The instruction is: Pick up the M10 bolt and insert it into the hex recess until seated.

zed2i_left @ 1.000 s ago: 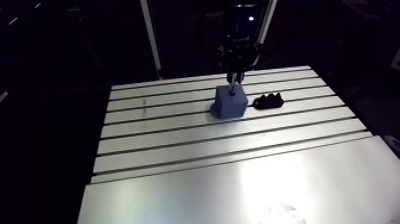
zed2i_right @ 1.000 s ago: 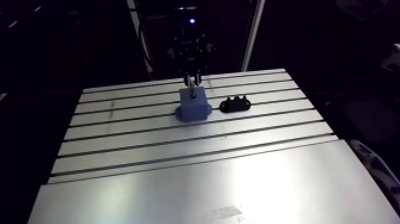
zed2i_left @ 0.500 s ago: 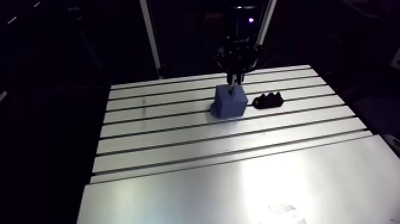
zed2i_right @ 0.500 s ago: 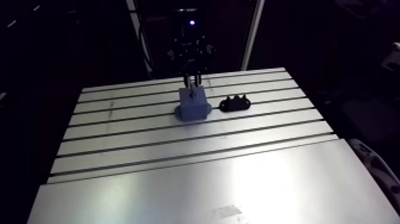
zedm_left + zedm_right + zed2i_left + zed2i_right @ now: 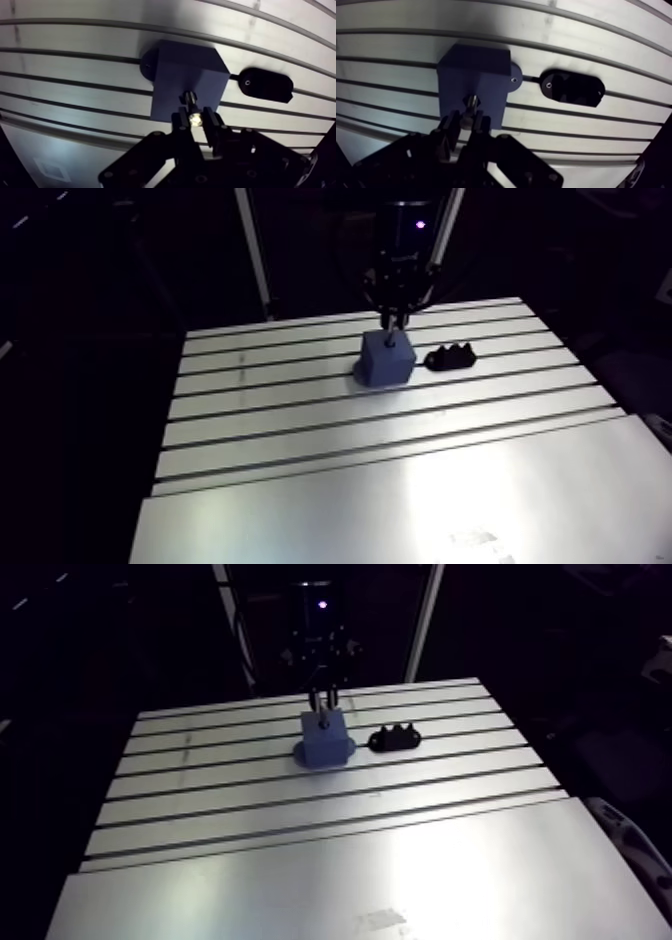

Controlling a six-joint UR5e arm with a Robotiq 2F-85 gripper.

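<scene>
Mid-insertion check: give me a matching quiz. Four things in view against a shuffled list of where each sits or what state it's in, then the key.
Things
1. shiny metal bolt
2. dark blue cube-shaped block
3. black oblong plastic holder
4. black two-finger gripper

Places or states
A. lies on the slotted aluminium table, beside the block but apart from it
B. shut on the bolt, above the block
C. stands on the table directly under the gripper
D. held between the fingers, tip at the recess in the block's top

Pairs: 1-D, 2-C, 3-A, 4-B
</scene>
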